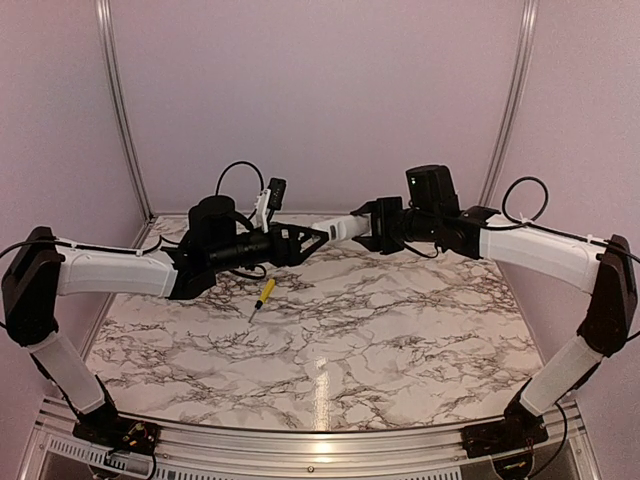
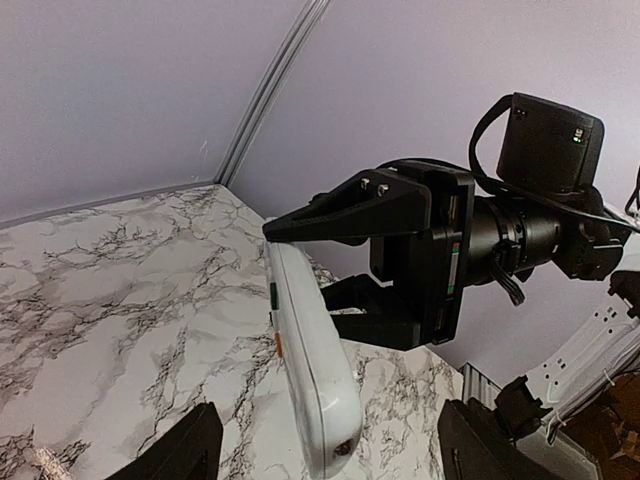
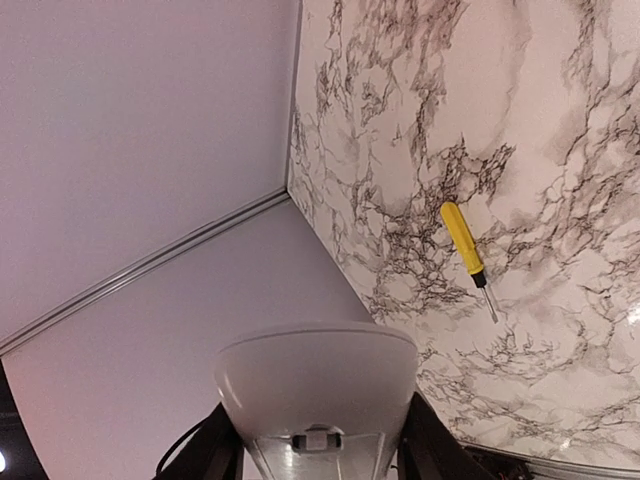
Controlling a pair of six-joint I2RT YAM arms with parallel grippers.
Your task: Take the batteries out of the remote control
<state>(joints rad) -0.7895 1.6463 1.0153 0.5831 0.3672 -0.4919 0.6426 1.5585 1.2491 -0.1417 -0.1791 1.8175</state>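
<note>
White remote control (image 2: 310, 370) aloft | right end effector (image 1: 362, 229) clamps it | left end effector (image 1: 315, 238) spread apart

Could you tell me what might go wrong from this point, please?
The right gripper holds the remote control by one end above the table; a slip could drop it. The left gripper is open around the other end, so an off-centre close might lever it loose.
</note>
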